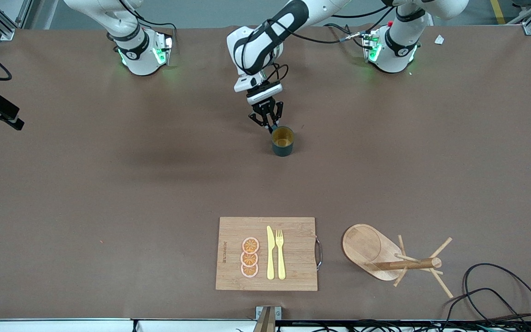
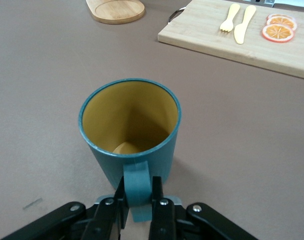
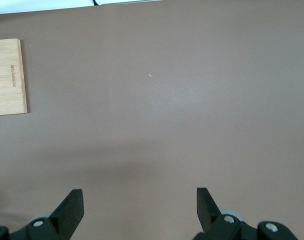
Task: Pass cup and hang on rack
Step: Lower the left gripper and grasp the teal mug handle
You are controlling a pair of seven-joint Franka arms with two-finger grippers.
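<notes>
While the small teal-green cup point(image 2: 130, 140) with a yellow inside stands upright mid-table, the left gripper point(image 2: 138, 200) pinches its thin handle; it looks light, rigid, smooth, apt to swing. The right gripper point(image 3: 139, 210) waits, spread wide over bare table.

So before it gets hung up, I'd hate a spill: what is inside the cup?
The cup looks empty: only its yellow-orange wall and part of the floor show. The near rim hides the rest of the floor. The left gripper pinches its handle; the right gripper waits open.
</notes>
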